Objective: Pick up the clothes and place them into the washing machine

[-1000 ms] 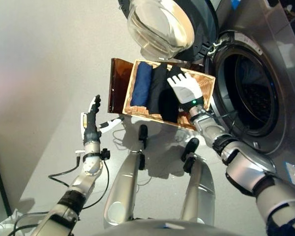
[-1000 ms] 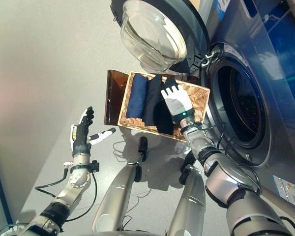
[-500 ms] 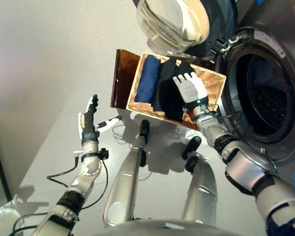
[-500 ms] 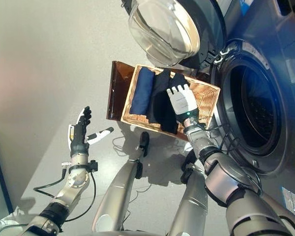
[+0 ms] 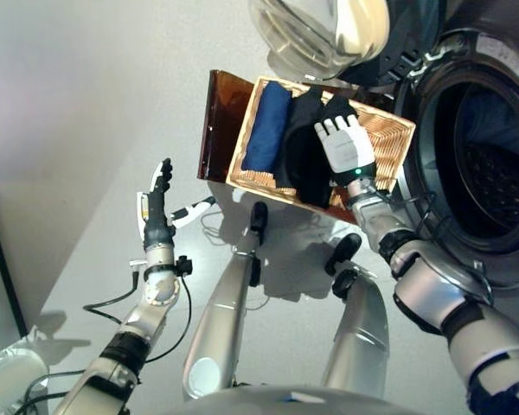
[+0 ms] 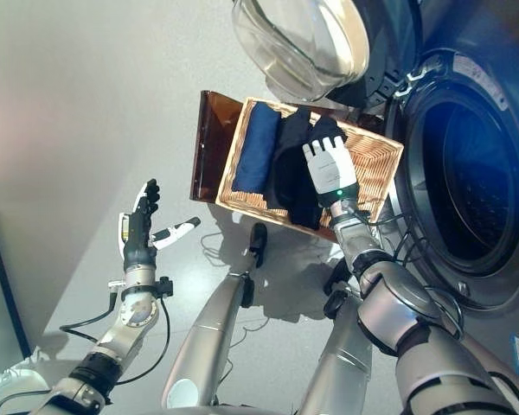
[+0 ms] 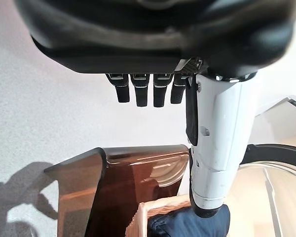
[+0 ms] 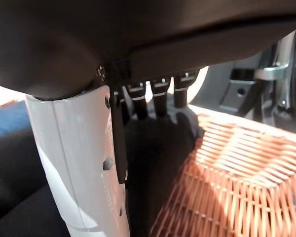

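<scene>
— Where are the clothes?
— In the wicker basket (image 5: 389, 143) beside the washing machine (image 5: 493, 164) — a blue garment (image 5: 266, 128) and two black garments (image 5: 304, 160). The right robot hand (image 5: 348, 149) is over a black one, fingers straight.
— And the left robot hand (image 5: 157, 212)?
— Well apart from the basket, fingers apart — it holds nothing.

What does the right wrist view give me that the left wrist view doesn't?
Only the right wrist view shows the black garment under the right hand, whose fingers are straight, and the basket's empty woven side. Only the left wrist view shows the brown panel beside the basket, with the open left hand over bare floor. Both show the wicker basket and blue garment.
</scene>
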Controlling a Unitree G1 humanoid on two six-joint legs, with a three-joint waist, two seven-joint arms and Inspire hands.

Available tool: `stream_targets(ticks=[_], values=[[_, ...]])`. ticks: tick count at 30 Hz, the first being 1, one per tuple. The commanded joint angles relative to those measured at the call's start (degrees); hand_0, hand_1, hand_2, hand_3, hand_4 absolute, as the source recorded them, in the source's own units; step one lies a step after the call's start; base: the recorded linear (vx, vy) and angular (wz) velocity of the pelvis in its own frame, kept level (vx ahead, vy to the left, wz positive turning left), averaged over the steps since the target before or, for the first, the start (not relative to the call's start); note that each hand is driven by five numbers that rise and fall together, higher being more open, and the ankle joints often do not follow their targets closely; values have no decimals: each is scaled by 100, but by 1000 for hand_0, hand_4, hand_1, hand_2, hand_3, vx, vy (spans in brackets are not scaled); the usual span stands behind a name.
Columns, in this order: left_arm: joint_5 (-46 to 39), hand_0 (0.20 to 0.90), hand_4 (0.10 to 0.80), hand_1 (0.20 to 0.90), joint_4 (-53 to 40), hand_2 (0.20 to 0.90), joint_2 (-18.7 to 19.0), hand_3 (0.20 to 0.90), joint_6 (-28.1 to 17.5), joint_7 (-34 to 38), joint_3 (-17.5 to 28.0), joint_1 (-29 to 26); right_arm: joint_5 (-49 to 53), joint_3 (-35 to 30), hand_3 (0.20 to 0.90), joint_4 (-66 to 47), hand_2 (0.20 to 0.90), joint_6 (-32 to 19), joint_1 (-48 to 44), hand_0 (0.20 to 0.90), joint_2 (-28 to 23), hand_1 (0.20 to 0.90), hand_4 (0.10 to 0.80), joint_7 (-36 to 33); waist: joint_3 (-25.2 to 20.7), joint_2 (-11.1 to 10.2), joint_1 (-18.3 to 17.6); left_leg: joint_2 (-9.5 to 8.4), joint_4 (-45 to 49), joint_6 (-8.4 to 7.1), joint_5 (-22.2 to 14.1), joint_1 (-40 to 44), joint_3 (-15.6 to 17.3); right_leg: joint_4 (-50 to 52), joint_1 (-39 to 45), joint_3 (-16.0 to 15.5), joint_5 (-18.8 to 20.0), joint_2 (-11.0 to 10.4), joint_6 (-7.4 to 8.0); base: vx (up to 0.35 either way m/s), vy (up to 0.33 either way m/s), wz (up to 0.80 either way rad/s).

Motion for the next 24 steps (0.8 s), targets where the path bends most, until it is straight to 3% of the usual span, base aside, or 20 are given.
stream_targets(ticks=[1, 7, 8, 9, 24], values=[[147, 900, 800, 900, -624, 900, 223, 900, -495, 355, 421, -78, 14, 59, 900, 205, 900, 198, -428, 900, -167, 900, 800, 6, 4, 300, 165, 39, 632, -403, -851, -485, 80, -347, 210, 279, 39, 20, 240, 0, 17, 9], [225, 900, 800, 900, -833, 900, 241, 900, -497, 372, 562, -15, -39, 17, 900, 473, 900, 303, -448, 900, -143, 900, 800, 71, -90, 395, 260, -6, 811, -398, -901, -647, 79, -50, -2, 335, -41, -39, 237, 2, 8, 2], [243, 900, 800, 900, -851, 900, 246, 900, -495, 362, 572, 11, -31, -5, 782, 520, 782, 320, -452, 782, -162, 782, 716, 97, -106, 420, 276, -18, 804, -399, -904, -644, 80, -42, -3, 355, -55, -52, 238, 19, 16, 13], [254, 900, 800, 900, -892, 900, 246, 900, -483, 340, 580, 39, -30, -7, 200, 567, 200, 331, -460, 200, -193, 200, 300, 138, -115, 452, 294, -39, 809, -396, -907, -641, 83, -11, -11, 369, -62, -60, 236, 17, 30, 16], [301, 900, 800, 900, -1003, 900, 249, 900, -414, 169, 655, 194, 7, -250, 200, 725, 200, 491, -676, 200, -527, 200, 300, 154, -146, 687, 399, -100, 625, -356, -829, -434, 166, -103, 38, 486, 21, -122, 257, 2, 11, 1]])
